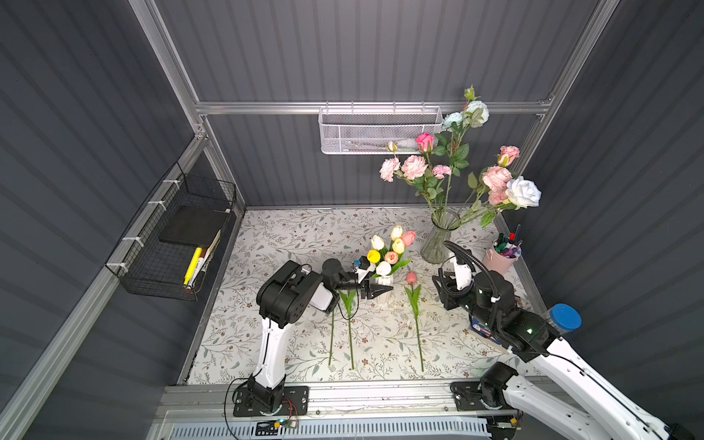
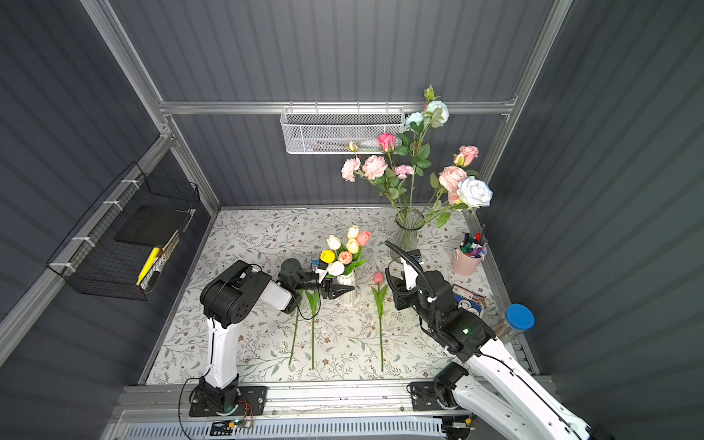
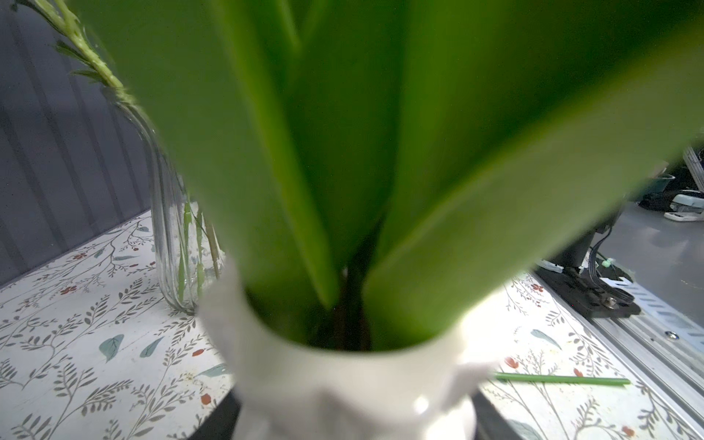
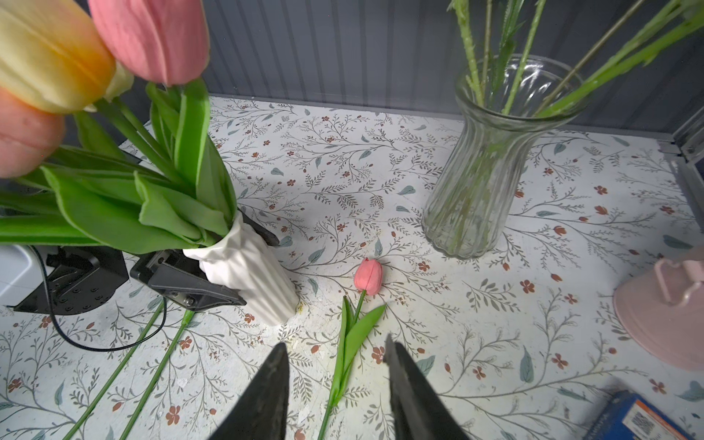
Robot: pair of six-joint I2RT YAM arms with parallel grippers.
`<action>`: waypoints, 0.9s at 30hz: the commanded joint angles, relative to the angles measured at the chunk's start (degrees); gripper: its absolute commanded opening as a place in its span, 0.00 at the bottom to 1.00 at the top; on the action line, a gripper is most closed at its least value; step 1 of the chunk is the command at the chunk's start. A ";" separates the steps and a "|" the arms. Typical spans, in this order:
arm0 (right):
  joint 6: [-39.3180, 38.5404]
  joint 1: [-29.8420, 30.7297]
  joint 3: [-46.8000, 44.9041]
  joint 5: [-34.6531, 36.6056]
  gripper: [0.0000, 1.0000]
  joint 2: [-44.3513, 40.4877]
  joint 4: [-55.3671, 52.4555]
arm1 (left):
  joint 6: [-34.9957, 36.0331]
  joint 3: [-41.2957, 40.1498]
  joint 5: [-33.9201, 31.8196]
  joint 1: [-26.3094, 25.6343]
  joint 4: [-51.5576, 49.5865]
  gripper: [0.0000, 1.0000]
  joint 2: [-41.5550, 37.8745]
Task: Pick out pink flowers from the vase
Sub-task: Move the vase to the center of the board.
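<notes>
While my left fingers [image 4: 198, 291] clamp the white vase [image 4: 259, 282], my right fingers [image 4: 266, 392] hang released above the pink tulip [image 4: 368, 276] lying on the bench [image 4: 495, 324].

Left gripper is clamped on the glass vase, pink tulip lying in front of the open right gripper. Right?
No: the right wrist view shows the left gripper clamped on the white ribbed vase, not the glass vase. The pink tulip and open right gripper are as stated.

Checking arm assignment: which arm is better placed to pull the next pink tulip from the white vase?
Likely right: the right gripper hangs open and empty near the white vase, while the left gripper is clamped on it.
</notes>
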 commanded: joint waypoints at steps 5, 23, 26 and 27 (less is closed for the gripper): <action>0.10 -0.26 -0.21 0.96 0.44 -0.88 0.25 | 2.64 -1.97 -1.46 -0.40 0.10 0.28 -1.58; 0.02 -0.31 -0.15 1.02 0.44 -1.66 -0.36 | 3.07 -3.43 -3.11 -0.40 0.24 0.99 -5.43; -0.46 -0.28 0.33 1.23 0.44 -2.20 -0.80 | 2.98 -4.61 -3.36 -0.32 0.82 0.99 -6.76; -0.75 -0.25 0.55 1.19 0.44 -2.46 -0.93 | 3.06 -5.05 -3.46 -0.29 0.92 0.99 -7.60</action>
